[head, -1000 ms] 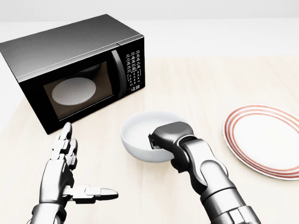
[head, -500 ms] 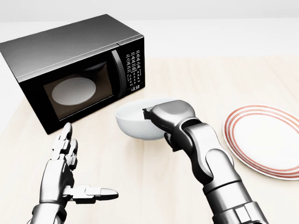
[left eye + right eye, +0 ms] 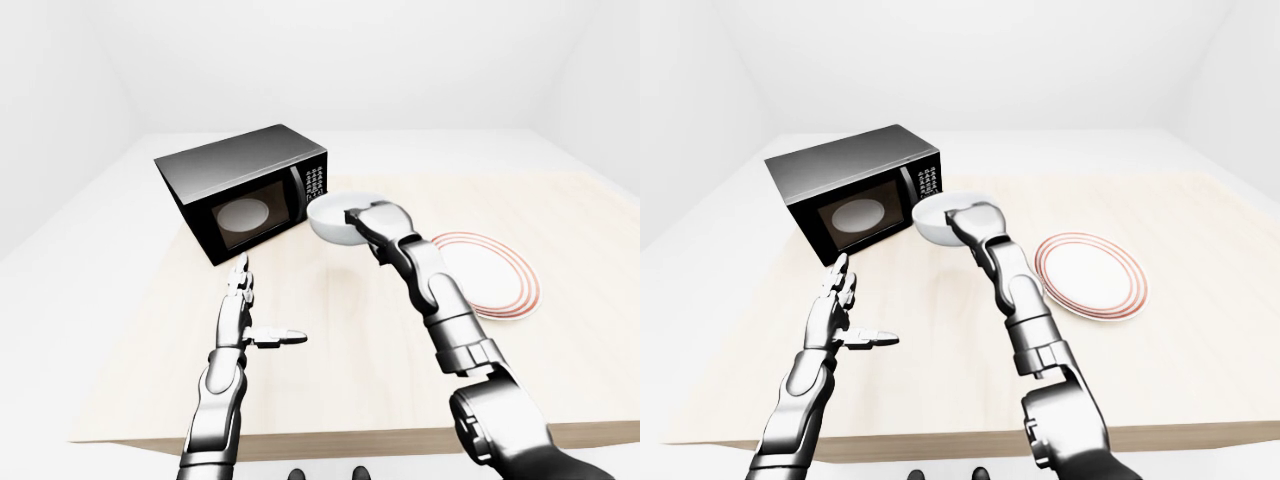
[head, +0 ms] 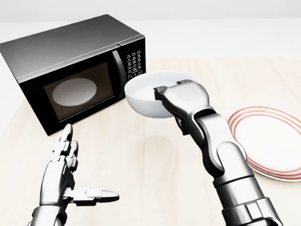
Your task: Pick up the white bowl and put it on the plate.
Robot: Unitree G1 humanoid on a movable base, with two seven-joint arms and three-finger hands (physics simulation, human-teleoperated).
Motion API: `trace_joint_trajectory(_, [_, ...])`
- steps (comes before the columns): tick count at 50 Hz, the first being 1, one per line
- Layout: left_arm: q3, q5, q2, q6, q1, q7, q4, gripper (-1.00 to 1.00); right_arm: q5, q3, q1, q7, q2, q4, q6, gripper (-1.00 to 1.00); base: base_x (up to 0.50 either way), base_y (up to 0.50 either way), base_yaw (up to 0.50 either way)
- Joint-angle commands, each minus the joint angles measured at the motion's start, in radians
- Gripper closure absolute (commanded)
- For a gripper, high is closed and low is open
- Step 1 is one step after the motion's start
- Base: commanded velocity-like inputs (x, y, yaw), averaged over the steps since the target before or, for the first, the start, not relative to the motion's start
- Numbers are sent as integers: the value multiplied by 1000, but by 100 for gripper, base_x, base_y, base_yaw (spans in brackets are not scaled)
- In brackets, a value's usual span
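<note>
Gripping the bowl [image 4: 153, 94] by its rim, the right hand [image 4: 181, 99] holds it clear of the table [image 4: 155, 160], fingers closed over the near-right edge with the rest of the bowl jutting out to the hand's left in the head view. The bowl hangs level, mouth up, just beside the microwave [image 4: 70, 70] and its keypad, with a faint shadow on the wood below. By the look of it the pick-up is done and the carry is the step in hand: the plate [image 4: 270, 141], red-ringed and bare, lies well apart at the right of the head view, near the forearm. The next move likely calls for a swing of the arm to the right, keeping the bowl level, then a lowering onto the plate's middle before the fingers let go. A grip on one side of the rim alone could let the bowl tip. The left hand [image 4: 66, 174] hovers low over the table at the lower left, fingers spread and thumb out, holding nothing.
</note>
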Motion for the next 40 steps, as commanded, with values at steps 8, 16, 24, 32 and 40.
trace_joint_trajectory(8, [1, -1, 0, -3, -4, 0, 8, -100, -107, -25, -48, -200, -40, 24, 3, 100, 0, 0, 0])
trace_joint_trajectory(16, [3, -3, 1, -3, -3, 0, 7, -100, -99, -39, -46, -211, -54, 29, 18, 100, 0, 0, 0])
trace_joint_trajectory(24, [2, -3, 1, 3, -2, 0, 1, -100, -90, -49, -34, -235, -77, 43, 32, 100, 0, 0, 0])
trace_joint_trajectory(32, [1, -1, 0, 8, 0, 1, -6, -100, -66, -68, -17, -256, -113, 59, 40, 100, 0, 0, 0])
trace_joint_trajectory(40, [2, -1, 1, 3, -5, 1, 5, -100, -38, -91, -27, -276, -160, 97, 56, 100, 0, 0, 0])
